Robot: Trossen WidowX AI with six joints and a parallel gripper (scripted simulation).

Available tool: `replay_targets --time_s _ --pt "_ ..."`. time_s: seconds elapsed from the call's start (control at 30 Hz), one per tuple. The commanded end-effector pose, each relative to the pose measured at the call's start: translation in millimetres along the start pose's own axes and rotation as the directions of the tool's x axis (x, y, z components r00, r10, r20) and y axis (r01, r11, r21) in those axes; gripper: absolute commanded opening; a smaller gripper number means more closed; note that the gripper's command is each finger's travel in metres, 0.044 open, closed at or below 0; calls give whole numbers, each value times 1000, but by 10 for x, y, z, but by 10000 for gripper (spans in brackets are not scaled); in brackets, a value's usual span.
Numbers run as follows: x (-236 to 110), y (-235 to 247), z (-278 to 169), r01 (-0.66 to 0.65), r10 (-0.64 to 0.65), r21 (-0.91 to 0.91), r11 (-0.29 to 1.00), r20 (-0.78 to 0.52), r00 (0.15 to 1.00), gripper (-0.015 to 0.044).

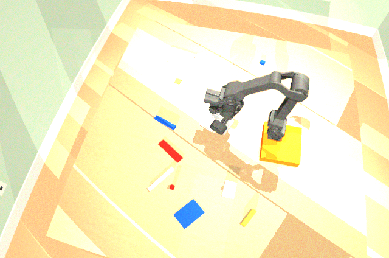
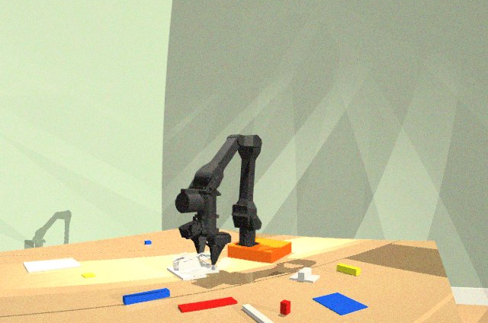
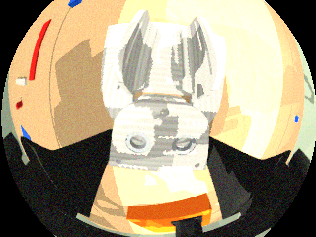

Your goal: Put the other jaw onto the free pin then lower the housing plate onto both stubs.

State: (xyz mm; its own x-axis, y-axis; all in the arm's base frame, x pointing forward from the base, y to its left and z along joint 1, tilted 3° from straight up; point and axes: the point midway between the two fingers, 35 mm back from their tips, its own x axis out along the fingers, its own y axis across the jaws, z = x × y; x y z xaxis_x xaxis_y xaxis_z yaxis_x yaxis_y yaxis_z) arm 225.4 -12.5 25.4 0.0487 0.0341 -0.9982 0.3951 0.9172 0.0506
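My gripper [image 1: 217, 118] [image 2: 207, 258] [image 3: 160, 138] is shut on the white housing plate [image 3: 164, 120], holding it by its sides low over the rear of the white base [image 2: 186, 275] [image 3: 112, 54]. The plate's two round holes face the wrist camera, with grey surfaces showing inside them. One jaw [image 3: 135, 61] and the other jaw [image 3: 201, 59] stand side by side on the base, apart at their outer ends. Their pins and gear teeth are hidden under the plate, so I cannot tell whether the teeth mesh or the plate touches the stubs.
The orange arm base block [image 1: 287, 148] [image 2: 256, 251] stands behind the work. A blue bar [image 1: 165, 122] [image 2: 146, 295], a red bar [image 1: 170, 150] [image 2: 207, 304], a blue sheet [image 1: 189, 213] [image 2: 340, 303] and a white block on a small plate [image 2: 304, 273] lie around it.
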Motion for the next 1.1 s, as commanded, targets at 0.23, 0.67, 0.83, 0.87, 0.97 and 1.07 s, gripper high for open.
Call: replay_targets --time_s 0.23,0.67,0.83,0.87,0.97,1.07 --pt "55 -6 -27 1 -1 5 1000 -10 1000 351" --pt "60 -6 -27 1 -1 5 1000 -10 1000 351" --pt "79 -6 -28 1 -1 5 1000 -10 1000 351" --pt "79 -6 -28 1 -1 5 1000 -10 1000 351" --pt "79 -6 -28 1 -1 5 1000 -10 1000 351" --pt "84 -6 -28 1 -1 5 1000 -10 1000 351"
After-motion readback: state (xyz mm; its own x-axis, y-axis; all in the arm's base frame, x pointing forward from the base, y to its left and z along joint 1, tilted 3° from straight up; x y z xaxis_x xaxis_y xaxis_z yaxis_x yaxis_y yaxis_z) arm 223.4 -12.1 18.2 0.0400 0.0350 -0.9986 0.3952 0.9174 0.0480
